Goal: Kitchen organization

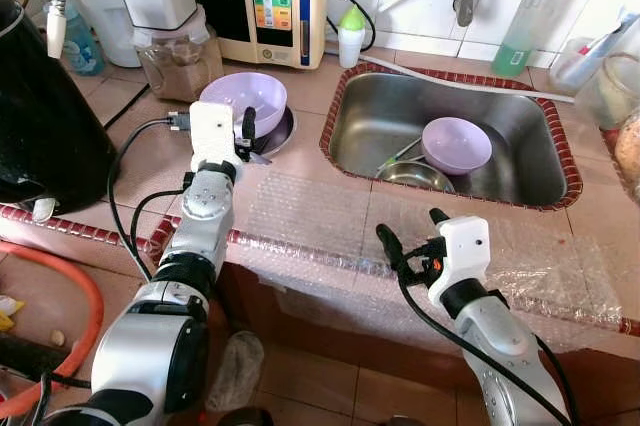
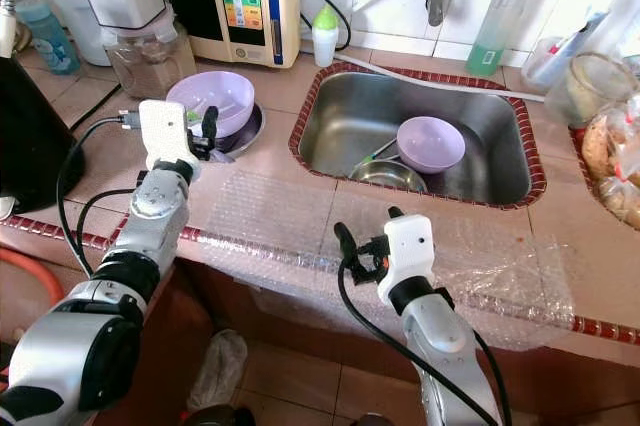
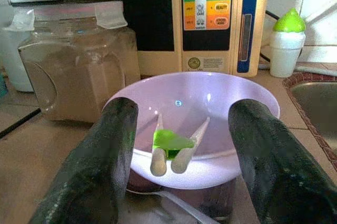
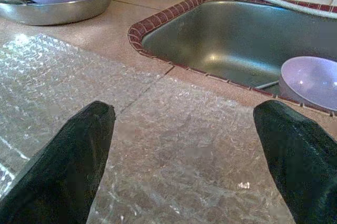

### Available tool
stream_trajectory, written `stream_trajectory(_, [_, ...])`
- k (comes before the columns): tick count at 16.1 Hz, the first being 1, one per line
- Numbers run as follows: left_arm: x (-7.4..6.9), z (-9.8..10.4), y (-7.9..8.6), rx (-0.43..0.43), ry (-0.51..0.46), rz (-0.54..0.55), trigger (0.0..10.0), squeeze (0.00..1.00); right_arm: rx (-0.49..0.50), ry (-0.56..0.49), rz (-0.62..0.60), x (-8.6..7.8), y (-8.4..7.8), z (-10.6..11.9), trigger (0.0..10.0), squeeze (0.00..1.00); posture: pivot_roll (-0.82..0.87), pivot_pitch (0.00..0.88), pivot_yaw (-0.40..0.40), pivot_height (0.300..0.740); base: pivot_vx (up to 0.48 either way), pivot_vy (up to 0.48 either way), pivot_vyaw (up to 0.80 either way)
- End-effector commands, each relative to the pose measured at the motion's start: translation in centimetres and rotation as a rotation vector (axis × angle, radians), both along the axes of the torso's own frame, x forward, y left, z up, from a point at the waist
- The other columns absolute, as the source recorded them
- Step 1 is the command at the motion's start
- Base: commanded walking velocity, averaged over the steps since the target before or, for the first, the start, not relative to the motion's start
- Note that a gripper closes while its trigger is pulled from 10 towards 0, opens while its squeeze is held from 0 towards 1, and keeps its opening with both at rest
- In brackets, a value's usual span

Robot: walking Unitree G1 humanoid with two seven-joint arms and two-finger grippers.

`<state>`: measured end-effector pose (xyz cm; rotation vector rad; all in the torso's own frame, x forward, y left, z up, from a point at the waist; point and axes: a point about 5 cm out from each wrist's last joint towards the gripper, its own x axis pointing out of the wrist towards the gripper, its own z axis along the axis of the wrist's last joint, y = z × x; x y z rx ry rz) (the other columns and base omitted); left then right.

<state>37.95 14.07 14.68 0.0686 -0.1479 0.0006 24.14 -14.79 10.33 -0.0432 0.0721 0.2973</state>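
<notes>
Facing the bowl with left gripper jaws apart, we ready a grasp; right gripper waits, jaws apart.

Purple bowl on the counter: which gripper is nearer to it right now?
Left. The left gripper is open right in front of the purple bowl on the counter; the right gripper hovers over the bubble wrap, well away.
</notes>
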Motion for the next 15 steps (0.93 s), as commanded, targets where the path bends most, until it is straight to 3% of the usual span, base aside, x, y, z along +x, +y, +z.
stream_trajectory(1, [0.1,0.1,0.3,-0.002,-0.002,-0.008,0.0,0.0,-0.001,-0.003,-0.003,0.3,0.0,0.0,10.0,0.0,-0.11,0.029,0.056,0.74,0.0,0.0,0.0])
stream_trajectory(7, [-0.1,-0.8,0.5,-0.003,0.037,-0.002,0.0,0.0,-0.007,-0.04,-0.005,1.3,-0.2,0.8,10.0,0.0,-0.11,0.029,0.045,0.74,0.0,0.0,0.0])
stream_trajectory(15, [0.2,-0.5,0.7,-0.021,0.035,-0.011,0.0,0.0,-0.001,-0.055,-0.008,2.3,0.0,1.1,10.0,0.0,-0.1,0.034,0.053,0.74,0.0,0.0,0.0])
